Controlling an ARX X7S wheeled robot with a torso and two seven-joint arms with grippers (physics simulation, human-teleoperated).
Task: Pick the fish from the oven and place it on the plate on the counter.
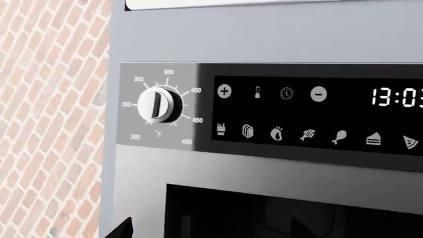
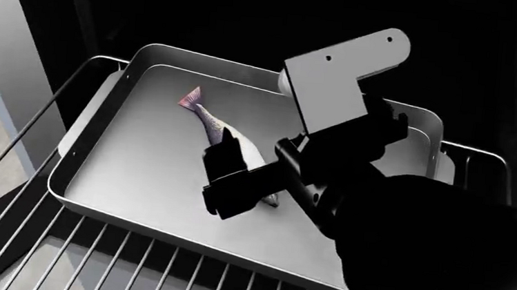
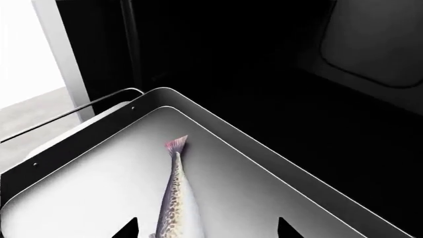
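Nearest in the head view, the robot's bulky black right arm filled the lower right corner, reaching forward into the dark cavity of the black oven (image 2: 204, 16). At its end the black right gripper (image 2: 237, 178) hung low over a shallow rectangular grey metal tray (image 2: 126, 176). Its jaws stood apart, one fingertip on each side of the fish's body, as the right wrist view showed; whether they touched the fish could not be told.

The tray rested on a silver wire rack (image 2: 137, 274) whose bars showed along the near edge.

The small silvery-grey speckled fish (image 2: 207, 117) lay flat on the tray, near its middle. Its front half was hidden beneath the gripper in the head view. Its pinkish-red tail fin (image 3: 176, 144) pointed away from the robot, towards the tray's far corner.

Beyond the tray, the oven interior was black.

The left wrist view showed the oven's dark control panel (image 1: 317, 114) with white food icons, a clock reading, and a round silver temperature dial (image 1: 158, 105), beside a red brick wall (image 1: 46, 124). Both dark fingertips of the left gripper (image 1: 122, 229) showed wide apart at the bottom of that view, so its jaws were open.
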